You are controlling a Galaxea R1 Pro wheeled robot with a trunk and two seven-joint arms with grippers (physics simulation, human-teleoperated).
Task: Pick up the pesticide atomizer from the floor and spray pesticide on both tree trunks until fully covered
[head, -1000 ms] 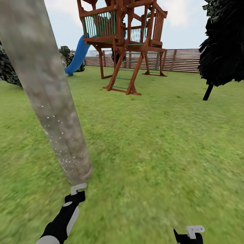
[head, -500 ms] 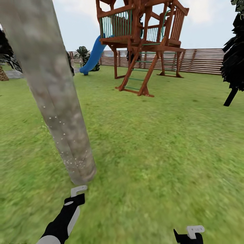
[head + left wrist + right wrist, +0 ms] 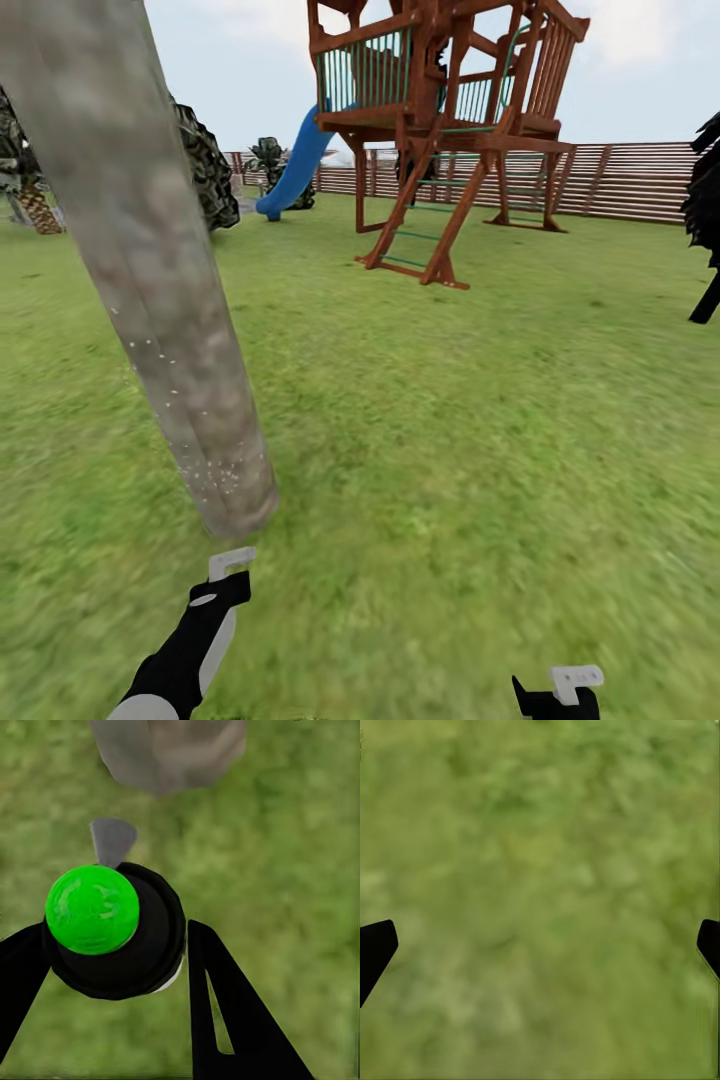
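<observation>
in the garden, the left end effector (image 3: 112,960) is clamping a pesticide atomizer (image 3: 116,930), its black fingers pressing against either side of the round black body just under a glossy green cap (image 3: 92,909). a small grey nozzle tab (image 3: 112,840) is pointing toward the foot of a tree trunk (image 3: 150,290), which is rising just beyond the left end effector in the head view. fine white specks of pesticide (image 3: 205,470) are clinging to the lower bark, while the upper trunk is looking bare, so coverage appears far from complete.

the atomizer is likely handling as a light, rigid plastic bottle with a smooth, possibly slippery rounded wall; gripping it across the widest part of the body, below the cap, seems the safest hold, since a pinch on the cap or nozzle could twist it loose or tilt the spray away from the bark.

the right end effector (image 3: 540,945) is hanging wide apart and empty over the grass floor (image 3: 540,870), well clear of the trunk. beyond, a wooden play tower (image 3: 440,130) with a blue slide (image 3: 295,165) is standing before the slatted fence (image 3: 630,180).
</observation>
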